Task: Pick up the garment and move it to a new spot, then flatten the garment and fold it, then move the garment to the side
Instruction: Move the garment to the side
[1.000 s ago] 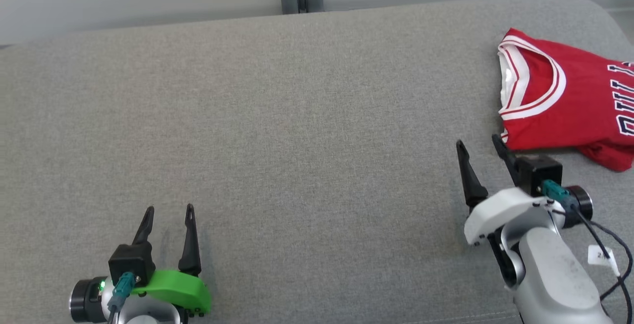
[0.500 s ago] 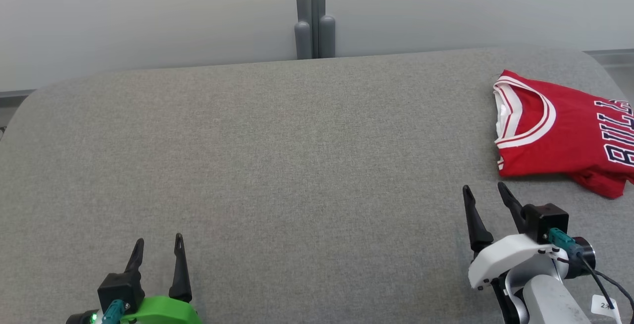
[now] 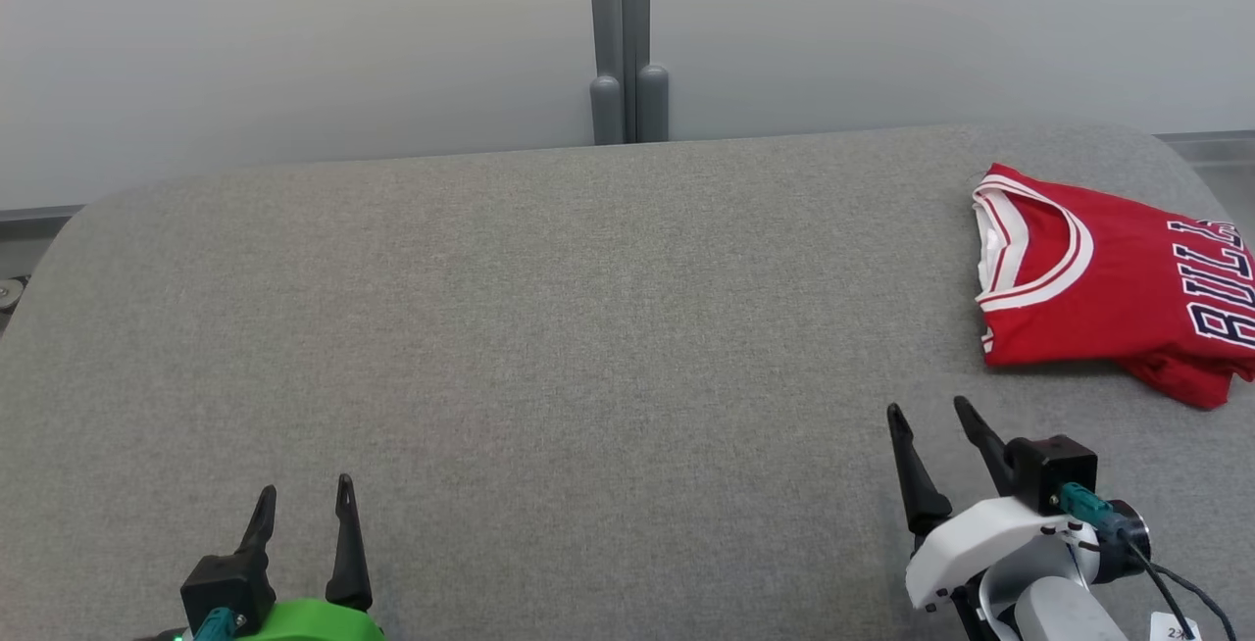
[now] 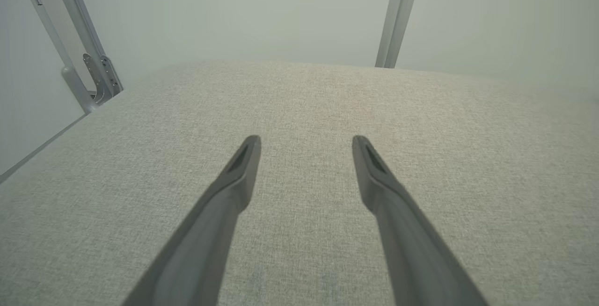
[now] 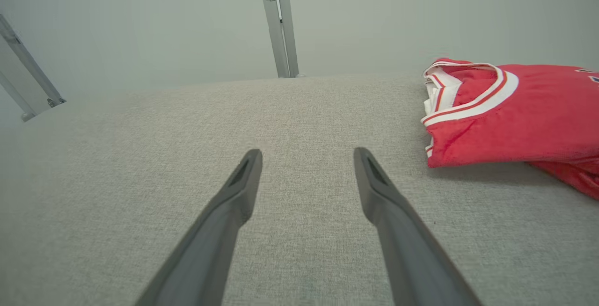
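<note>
The red jersey (image 3: 1098, 278) lies folded on the grey cushion (image 3: 588, 327), ahead and right of my right claw (image 3: 928, 408), apart from it. That claw and my left claw (image 3: 305, 486) stand wide open, holding nothing. A careless nudge could, I judge, spill its loose lower layer or push it off the cushion's rounded edge. Its far side is cut off; the layers underneath are hidden.

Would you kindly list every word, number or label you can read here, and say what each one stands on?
"BULL": dark, white-edged letters running sideways on the red jersey; the jersey's folded edge cuts the word off there.
"2": first mark on the white tag at the lower right; the rest is too small and cut off.
</note>
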